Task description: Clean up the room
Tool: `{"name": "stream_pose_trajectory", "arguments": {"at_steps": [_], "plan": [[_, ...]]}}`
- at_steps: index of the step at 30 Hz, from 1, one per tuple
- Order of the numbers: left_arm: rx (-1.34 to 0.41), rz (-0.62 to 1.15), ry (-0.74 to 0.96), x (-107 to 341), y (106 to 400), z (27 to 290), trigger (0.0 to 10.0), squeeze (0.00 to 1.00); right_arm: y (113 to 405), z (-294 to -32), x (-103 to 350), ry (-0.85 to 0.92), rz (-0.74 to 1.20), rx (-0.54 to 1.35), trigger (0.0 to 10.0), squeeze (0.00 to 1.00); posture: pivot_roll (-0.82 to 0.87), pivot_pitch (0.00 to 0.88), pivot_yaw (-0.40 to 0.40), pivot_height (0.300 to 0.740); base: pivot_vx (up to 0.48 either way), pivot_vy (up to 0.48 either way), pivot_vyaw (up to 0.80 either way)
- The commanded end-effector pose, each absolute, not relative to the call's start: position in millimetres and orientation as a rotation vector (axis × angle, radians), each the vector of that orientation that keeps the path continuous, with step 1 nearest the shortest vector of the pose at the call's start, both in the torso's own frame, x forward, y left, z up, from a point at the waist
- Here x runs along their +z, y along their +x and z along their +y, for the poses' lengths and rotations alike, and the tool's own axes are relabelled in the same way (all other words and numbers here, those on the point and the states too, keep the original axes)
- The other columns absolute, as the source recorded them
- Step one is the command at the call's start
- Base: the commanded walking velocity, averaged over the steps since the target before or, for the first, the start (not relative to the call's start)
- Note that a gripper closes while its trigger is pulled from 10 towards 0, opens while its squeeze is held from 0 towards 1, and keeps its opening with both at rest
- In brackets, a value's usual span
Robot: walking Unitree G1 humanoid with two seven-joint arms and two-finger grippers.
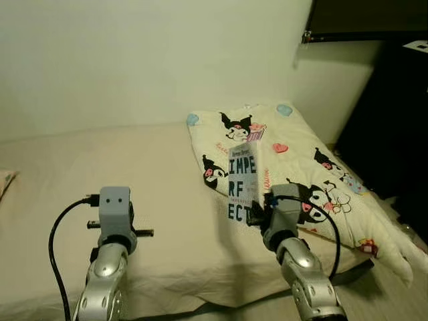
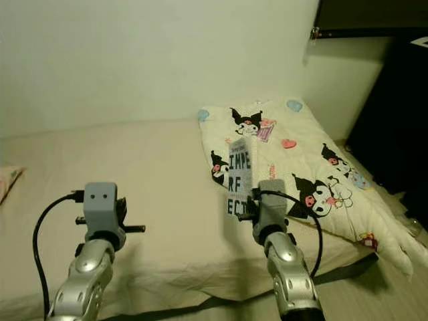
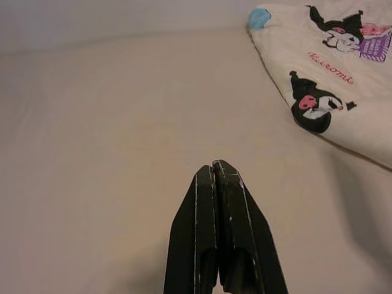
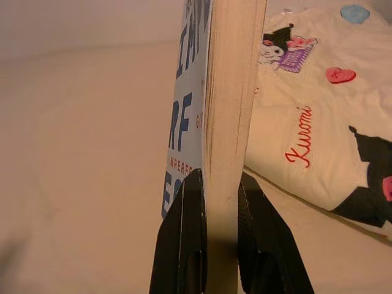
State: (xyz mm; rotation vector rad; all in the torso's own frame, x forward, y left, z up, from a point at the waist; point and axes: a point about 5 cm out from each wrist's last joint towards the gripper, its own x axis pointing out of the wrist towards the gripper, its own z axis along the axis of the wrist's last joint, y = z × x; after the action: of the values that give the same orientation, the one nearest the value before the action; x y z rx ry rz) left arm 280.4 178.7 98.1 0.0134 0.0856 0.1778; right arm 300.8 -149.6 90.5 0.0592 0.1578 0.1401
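Observation:
A grey-blue book (image 1: 242, 179) with large dark letters stands upright in the air over the bed's near edge. My right gripper (image 4: 217, 184) is shut on its lower end, one black finger on each cover, and the page edges (image 4: 229, 92) face the wrist camera. The book hangs just in front of a cream comforter (image 1: 301, 167) printed with black-and-pink cartoon figures. My left gripper (image 3: 215, 174) is shut on nothing and hovers above the bare beige sheet (image 3: 122, 141), to the left of the book. The left wrist (image 1: 115, 210) is raised over the bed's front edge.
The bed (image 1: 100, 167) spreads from the near edge to a plain pale wall (image 1: 134, 60). The comforter drapes off the bed's right corner toward the floor. Dark furniture (image 1: 394, 120) stands at the far right. A pillow corner (image 1: 5, 179) peeks in at the left edge.

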Motion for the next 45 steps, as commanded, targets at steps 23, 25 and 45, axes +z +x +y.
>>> {"name": "stream_pose_trajectory", "arguments": {"at_steps": [23,25,45], "plan": [[0.141,0.109,-0.02,99.0,282.2,173.7,10.0,0.0,304.4,-151.8,98.4,0.074,0.123,0.117,10.0,0.0,-0.05,0.068,-0.012,0.74,0.0,0.0,0.0],[0.143,0.105,-0.021,99.1,282.0,174.2,10.0,0.0,304.3,-151.4,99.2,0.081,0.117,0.127,10.0,0.0,-0.06,0.067,-0.011,0.74,0.0,0.0,0.0],[0.149,0.111,-0.03,100.1,285.1,173.0,10.0,0.0,305.8,-147.9,103.0,0.034,0.104,0.159,10.0,0.0,-0.06,0.064,-0.009,0.74,0.0,0.0,0.0]]}}
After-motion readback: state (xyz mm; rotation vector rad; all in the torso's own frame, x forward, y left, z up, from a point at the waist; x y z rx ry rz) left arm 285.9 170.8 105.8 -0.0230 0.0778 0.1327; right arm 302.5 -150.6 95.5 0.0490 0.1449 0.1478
